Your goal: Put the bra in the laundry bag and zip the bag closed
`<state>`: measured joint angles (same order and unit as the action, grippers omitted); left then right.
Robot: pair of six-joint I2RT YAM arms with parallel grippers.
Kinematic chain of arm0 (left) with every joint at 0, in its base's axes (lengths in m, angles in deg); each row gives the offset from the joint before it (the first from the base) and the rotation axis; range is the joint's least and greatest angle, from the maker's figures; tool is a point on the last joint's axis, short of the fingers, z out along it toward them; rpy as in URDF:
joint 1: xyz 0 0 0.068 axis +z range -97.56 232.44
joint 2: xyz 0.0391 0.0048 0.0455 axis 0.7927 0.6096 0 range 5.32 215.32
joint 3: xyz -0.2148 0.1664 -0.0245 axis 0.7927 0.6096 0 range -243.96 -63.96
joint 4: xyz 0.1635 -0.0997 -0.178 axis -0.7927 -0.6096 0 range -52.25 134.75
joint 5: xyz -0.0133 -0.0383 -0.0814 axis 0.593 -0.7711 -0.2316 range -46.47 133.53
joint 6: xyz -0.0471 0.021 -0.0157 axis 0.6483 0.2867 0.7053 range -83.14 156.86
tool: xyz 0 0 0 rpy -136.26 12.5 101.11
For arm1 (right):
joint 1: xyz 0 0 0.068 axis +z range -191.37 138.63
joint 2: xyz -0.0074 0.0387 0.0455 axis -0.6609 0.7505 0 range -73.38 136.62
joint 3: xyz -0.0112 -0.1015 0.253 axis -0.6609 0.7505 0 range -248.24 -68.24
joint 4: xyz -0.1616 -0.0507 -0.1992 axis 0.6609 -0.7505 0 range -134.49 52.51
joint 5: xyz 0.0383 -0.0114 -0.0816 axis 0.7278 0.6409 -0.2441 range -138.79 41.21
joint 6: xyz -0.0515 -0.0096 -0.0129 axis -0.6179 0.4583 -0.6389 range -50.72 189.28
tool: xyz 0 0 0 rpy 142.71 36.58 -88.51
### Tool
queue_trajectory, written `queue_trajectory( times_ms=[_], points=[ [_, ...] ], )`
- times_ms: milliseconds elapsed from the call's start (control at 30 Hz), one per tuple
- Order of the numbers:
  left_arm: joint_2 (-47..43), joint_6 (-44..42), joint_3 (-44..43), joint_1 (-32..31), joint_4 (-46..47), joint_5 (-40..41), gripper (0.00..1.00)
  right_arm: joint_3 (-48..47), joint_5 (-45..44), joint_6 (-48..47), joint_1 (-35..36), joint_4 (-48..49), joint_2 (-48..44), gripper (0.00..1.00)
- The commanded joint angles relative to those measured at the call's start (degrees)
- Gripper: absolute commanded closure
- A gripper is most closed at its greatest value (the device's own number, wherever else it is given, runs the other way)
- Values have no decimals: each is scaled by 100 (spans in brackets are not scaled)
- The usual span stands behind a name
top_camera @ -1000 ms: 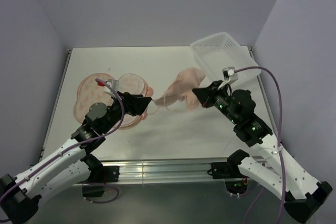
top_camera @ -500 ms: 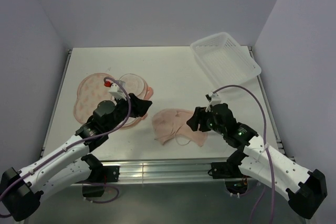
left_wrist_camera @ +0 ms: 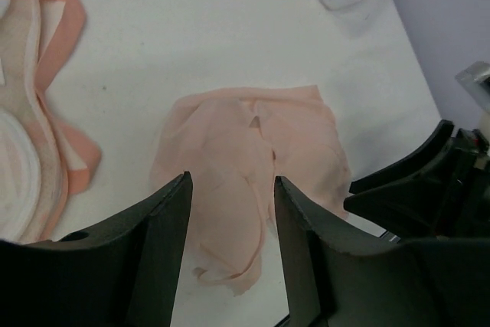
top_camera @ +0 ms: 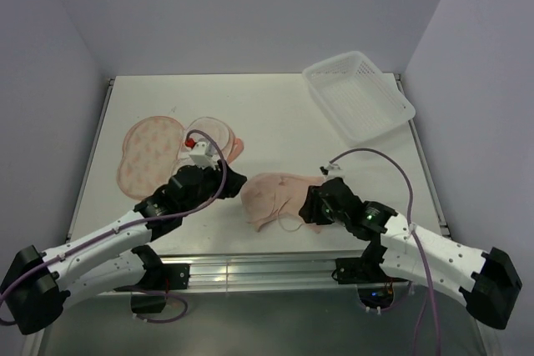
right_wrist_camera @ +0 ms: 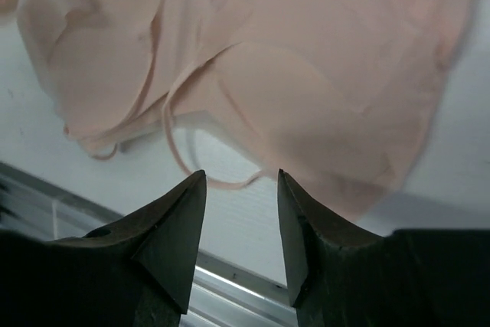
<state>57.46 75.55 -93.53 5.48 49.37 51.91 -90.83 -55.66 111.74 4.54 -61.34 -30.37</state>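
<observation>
- So, the left gripper (top_camera: pixel 236 183) is spread wide, and there's nothing pinched between its two black fingers (left_wrist_camera: pixel 164 243).
- A pale peach-pink soft fabric bra (top_camera: pixel 275 198) lies crumpled on the white tabletop (top_camera: pixel 275 114), right in front of that gripper. In the left wrist view it shows through the gap between the fingers.
- The right gripper (top_camera: pixel 310 206) sits low at the bra's opposite side, jaws parted as well and holding nothing.
- From the right wrist view, the fabric fills the space just ahead of its fingertips, and a thin strap loop (right_wrist_camera: pixel 167 132) curls onto the table by the left-hand tip.
- Can't really tell whether either gripper is touching the cloth.
- The peanut-shaped cream laundry bag with small orange-pink print (top_camera: pixel 150 156) lies behind and off to the side of the left gripper, with its pink edge nearest.
- A white plastic lattice basket (top_camera: pixel 359 93) sits well beyond the right gripper.
</observation>
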Motion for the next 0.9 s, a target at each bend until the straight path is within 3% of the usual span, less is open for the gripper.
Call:
queue_trajectory(
  times_ms=[0, 100, 167, 267, 400, 567, 867],
  points=[
    [25, 339, 353, -225, -374, 567, 46, -596, -165, -594, 585, 775, 592, 49],
    [-545, 542, 565, -287, -619, 822, 47, -1255, -130, -1560, 709, 1049, 1384, 50],
    [-1613, 499, 505, -287, -1013, 1251, 46, -2095, 71, -2107, 709, 1094, 2302, 50],
    [-2126, 525, 347, -287, -1515, 1481, 46, -2407, 343, -2145, 787, 1094, 2940, 44],
    [-2655, 507, -110, -296, -2386, 2122, 45, -3091, -119, -2031, 1330, 1024, 3696, 37],
    [-2875, 656, -392, -287, -2660, 2194, 46, -3997, -700, -1891, 1877, 401, 4672, 42],
    [-3263, 744, -296, -287, -2756, 2388, 46, -4613, -1517, -1653, 1992, 84, 5762, 49]
  ],
)
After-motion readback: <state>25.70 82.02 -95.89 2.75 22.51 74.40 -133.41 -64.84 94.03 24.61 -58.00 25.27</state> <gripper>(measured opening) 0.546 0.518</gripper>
